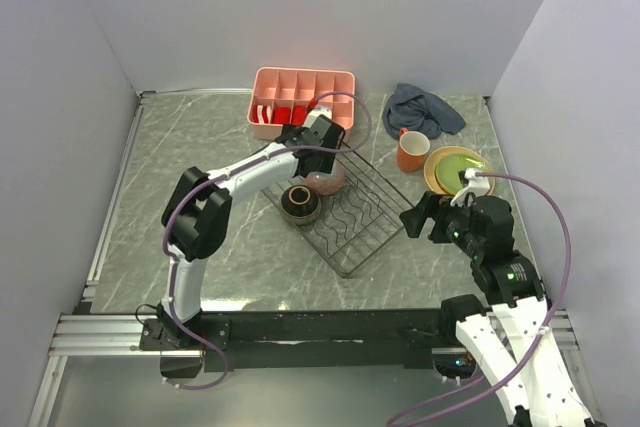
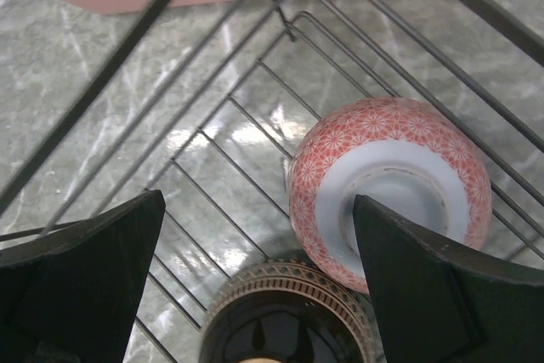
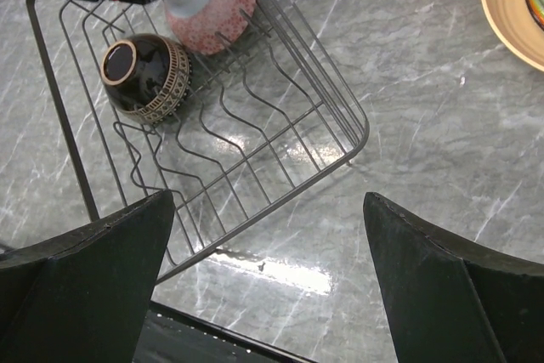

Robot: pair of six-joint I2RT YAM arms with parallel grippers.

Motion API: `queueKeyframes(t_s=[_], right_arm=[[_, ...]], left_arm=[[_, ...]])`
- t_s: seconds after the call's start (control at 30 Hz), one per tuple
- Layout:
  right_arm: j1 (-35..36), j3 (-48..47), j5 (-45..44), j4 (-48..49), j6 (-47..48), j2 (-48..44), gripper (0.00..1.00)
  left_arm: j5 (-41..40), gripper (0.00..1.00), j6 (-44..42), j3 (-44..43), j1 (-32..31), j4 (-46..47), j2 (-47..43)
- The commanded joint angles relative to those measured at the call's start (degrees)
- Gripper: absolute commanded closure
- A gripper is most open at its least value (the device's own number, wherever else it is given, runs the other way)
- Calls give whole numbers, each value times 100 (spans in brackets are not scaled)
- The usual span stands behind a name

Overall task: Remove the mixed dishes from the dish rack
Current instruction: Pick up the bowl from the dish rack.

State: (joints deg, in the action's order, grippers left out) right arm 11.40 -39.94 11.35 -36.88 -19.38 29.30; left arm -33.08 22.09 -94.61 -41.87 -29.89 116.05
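Your left gripper, jaws wide open and empty, hangs above the pink speckled round bowl, right of centre, inside the black wire dish rack (right gripper, open too, is farther).

Left arm stretches far forward, left gripper pointing down with fingers spread wide; right arm bends close in, right gripper likewise spread.
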Motion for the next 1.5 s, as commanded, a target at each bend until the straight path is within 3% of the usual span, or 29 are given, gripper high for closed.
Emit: queueKeyframes(t_s=[0.0, 0.3, 0.6, 1.0, 1.47], right_arm=[[38, -101, 165, 155, 188, 181, 0], [38, -154, 385, 401, 347, 577, 0], [38, -101, 394, 480, 338, 586, 0], [38, -49, 394, 524, 356, 542, 0], [29, 66, 438, 568, 338, 489, 0]], left_arm=[[-268, 0, 103, 3, 205, -271, 93], [-682, 1, 270, 39, 592, -500, 164], [-498, 1, 112, -453, 742, -536, 182], [231, 1, -1627, 442, -58, 562, -733], [575, 3, -2648, 584, -427, 678, -523]])
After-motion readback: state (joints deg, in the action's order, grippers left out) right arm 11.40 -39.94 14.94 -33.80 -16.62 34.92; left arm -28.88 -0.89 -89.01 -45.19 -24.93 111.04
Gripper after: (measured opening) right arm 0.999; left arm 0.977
